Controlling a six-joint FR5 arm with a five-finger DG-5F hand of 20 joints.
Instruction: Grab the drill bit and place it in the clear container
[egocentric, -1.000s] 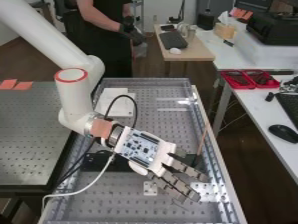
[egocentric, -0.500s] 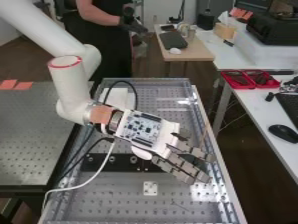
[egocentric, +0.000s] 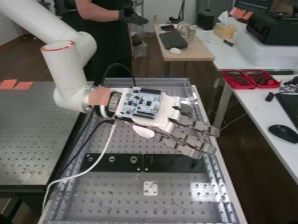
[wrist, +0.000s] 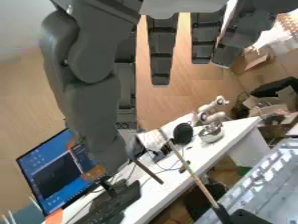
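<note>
You are guiding a white and dark grey hand (egocentric: 162, 119) that is hovering above the perforated bench (egocentric: 123, 195), its outer fingers reaching out fairly straight. Its thumb (wrist: 93, 95) is meeting the nearest finger, and the two appear to be gripping a thin dark rod, probably the drill bit (wrist: 149, 172), which is poking out past their tips. You are likely working on the carry, so you are wanting that pinch steady — squeezing harder could roll so slim a shaft. Farther out, a long brown stick (wrist: 194, 176) is slanting near the bench; you are giving it room. Below, a black plate (egocentric: 179, 163) is lying across the bench, and a white cable (egocentric: 107, 142) is trailing from the wrist, needing slack. Before lowering, you are confirming the clear container's rim — then aiming the free end inside and opening gently, low down.
</note>
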